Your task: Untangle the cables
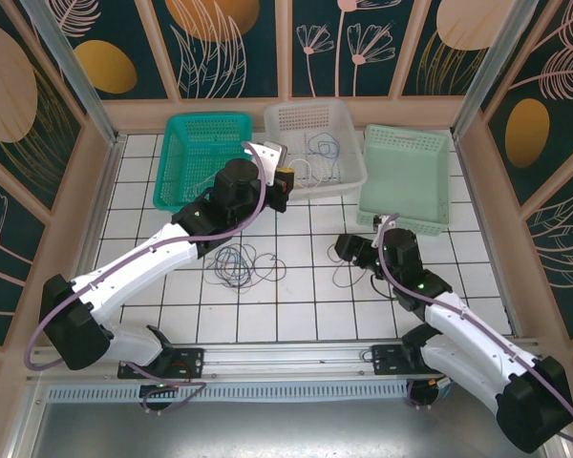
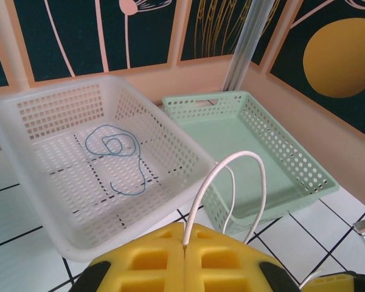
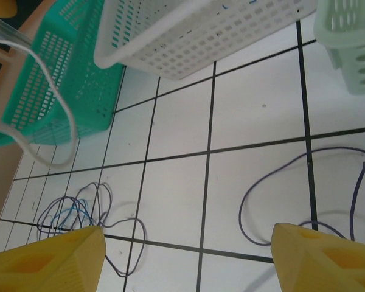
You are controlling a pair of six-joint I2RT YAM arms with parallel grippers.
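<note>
**Grippers and cables, quick rundown**

Left gripper [image 2: 185, 249] has its chunky yellow fingers pressed flat together, with a thin white cable [image 2: 243, 153] pinched right in the seam. That wire stands up out of the grip as a tall, narrow arch, so its long axis is pretty much upright, with the rounded end toward the baskets.

Right gripper [image 3: 185, 260] is spread wide, a yellow wedge tip at each side and nothing between them. It hovers over the white tiled table [image 3: 255, 103].

Just ahead of it a dark purple cable [image 3: 261, 182] lies flat in an open curve, running roughly left to right. Further left sits the tangle [image 3: 73, 213] of dark and bluish loops.

A blue cable [image 2: 115, 149] lies coiled in the perforated white basket [image 2: 42, 115], between the teal basket [image 1: 186, 143] and the mint basket [image 2: 274, 146].
</note>
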